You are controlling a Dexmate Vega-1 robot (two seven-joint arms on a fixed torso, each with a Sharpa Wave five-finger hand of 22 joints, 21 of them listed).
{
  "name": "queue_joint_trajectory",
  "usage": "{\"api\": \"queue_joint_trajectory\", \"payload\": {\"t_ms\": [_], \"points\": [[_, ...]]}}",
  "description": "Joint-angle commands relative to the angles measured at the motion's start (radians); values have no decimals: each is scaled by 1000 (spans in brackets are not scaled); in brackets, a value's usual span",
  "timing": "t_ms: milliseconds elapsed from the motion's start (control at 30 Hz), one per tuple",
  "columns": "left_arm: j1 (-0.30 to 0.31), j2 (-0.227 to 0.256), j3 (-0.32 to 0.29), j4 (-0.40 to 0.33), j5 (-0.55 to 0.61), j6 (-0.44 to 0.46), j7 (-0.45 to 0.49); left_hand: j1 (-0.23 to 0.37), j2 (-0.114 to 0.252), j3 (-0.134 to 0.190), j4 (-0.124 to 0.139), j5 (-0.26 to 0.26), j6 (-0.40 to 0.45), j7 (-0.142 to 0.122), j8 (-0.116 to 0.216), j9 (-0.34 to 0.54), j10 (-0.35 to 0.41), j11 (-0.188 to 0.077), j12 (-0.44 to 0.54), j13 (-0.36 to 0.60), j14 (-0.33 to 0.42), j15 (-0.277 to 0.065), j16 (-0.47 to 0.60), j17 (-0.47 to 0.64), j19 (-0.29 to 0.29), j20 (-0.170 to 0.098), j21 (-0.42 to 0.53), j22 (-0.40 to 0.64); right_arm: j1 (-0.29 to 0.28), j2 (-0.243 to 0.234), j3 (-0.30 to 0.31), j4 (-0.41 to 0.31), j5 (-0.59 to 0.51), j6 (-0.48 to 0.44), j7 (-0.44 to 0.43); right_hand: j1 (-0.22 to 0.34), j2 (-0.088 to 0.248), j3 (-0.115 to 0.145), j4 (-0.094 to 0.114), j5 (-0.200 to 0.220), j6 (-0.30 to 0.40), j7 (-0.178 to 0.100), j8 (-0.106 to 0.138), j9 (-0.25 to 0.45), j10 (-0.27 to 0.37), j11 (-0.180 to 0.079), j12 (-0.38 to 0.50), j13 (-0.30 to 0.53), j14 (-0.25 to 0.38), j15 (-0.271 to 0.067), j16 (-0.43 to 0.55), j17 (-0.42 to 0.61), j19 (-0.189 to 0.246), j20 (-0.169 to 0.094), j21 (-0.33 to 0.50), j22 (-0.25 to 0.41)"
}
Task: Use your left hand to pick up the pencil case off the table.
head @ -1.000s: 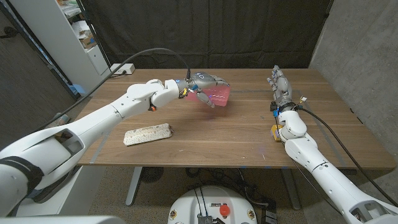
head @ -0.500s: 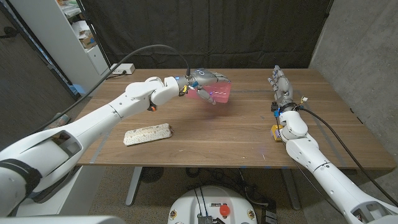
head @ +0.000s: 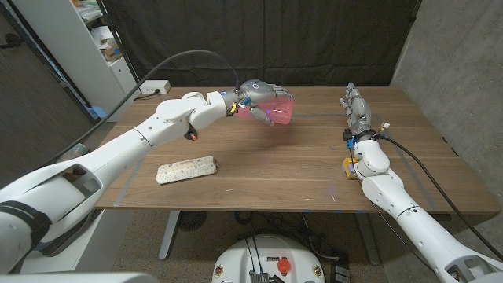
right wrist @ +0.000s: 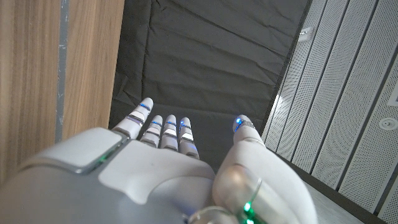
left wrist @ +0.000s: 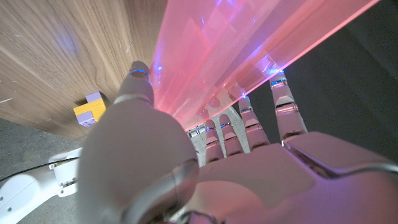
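Note:
The pencil case [head: 277,112] is a translucent pink box. My left hand [head: 257,97] grips it from the left and holds it in the air over the far middle of the table [head: 299,169]. In the left wrist view the pink case [left wrist: 230,50] lies between my thumb and fingers [left wrist: 217,137]. My right hand [head: 354,106] stands at the table's right side with its fingers straight and apart, holding nothing; the right wrist view shows the same hand [right wrist: 168,162] empty.
A pale speckled block [head: 186,169] lies on the table's front left. A small yellow and purple object [head: 348,167] sits beside my right forearm. A white power strip [head: 152,87] lies at the far left corner. A shelf unit [head: 102,43] stands left of the table.
My left hand has raised the pink pencil case higher above the table. The right arm has not moved.

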Motion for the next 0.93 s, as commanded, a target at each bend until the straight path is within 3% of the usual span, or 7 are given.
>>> {"api": "queue_joint_trajectory", "payload": {"t_ms": [33,933], "points": [[13,14,-35,-48,-7,10,1,311,312,44,-28,4,11,2,-2,2,15,-1,4,3,72,-96,-1,3,116,-123,9,5,-2,2,-1,-5,-5,-1,-6,-5,1,-1,-6,9,9,-3,-1,2,3,-2,6,5,4,5,8,4,0,2,5,5],[41,30,-76,-91,-19,18,10,310,311,51,-28,3,19,5,-4,4,15,4,4,6,79,-97,-9,8,114,-125,15,4,-1,-2,-3,-18,-11,-15,-13,-4,2,-2,-7,8,10,-4,0,2,3,-1,6,5,5,6,8,4,-1,2,5,5]]}}
